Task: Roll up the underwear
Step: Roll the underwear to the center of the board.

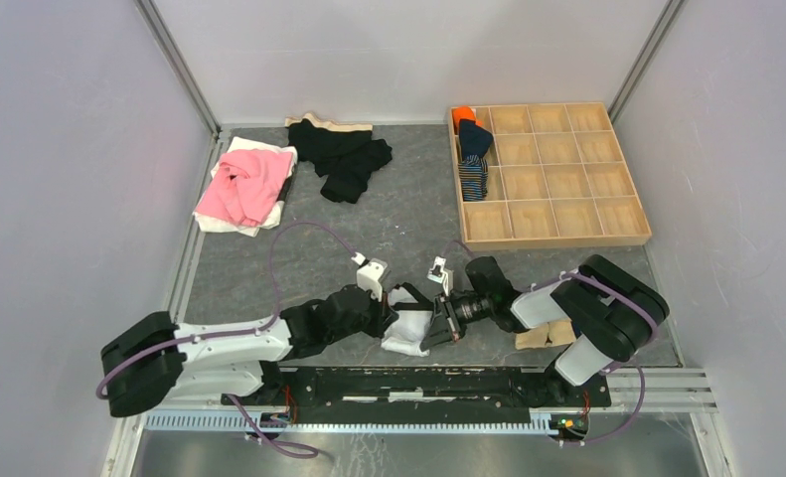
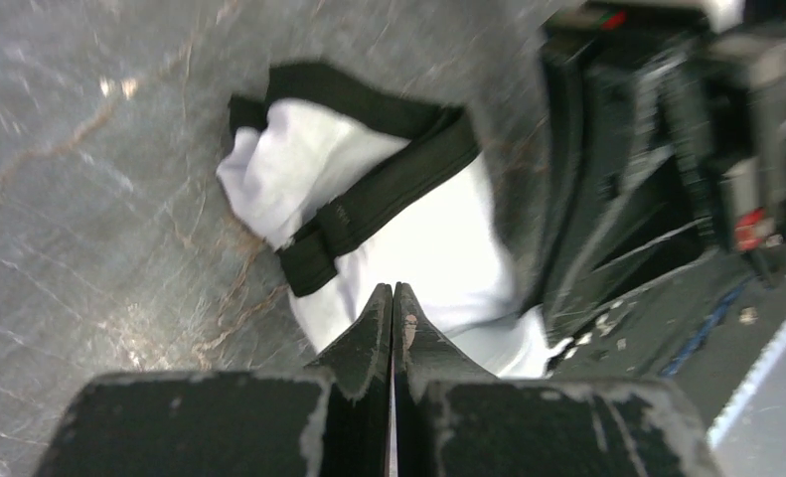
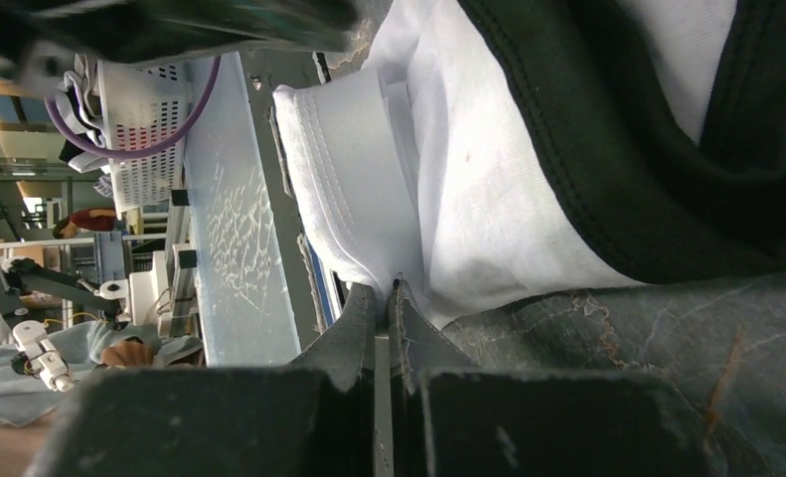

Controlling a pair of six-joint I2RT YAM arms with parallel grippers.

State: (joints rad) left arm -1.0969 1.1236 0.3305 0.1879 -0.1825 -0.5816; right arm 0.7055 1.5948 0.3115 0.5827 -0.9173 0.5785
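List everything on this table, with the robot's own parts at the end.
table: one, grey marbled, under everything
wooden tray: one, light wood, gridded, far right
orange roll: one, orange, tray's far-left corner compartment
navy striped cloth: count unclear, navy, tray's left column, next to the orange roll
pink garment: one, pink, far left, on a white cloth
black garments: a heap, black, far centre
tan item: one, tan, near right, partly hidden by the right arm
white underwear: one, white with black trim, near centre, between the grippers
left gripper: black, shut, tips at the white underwear
right gripper: black, shut, tips at its edge
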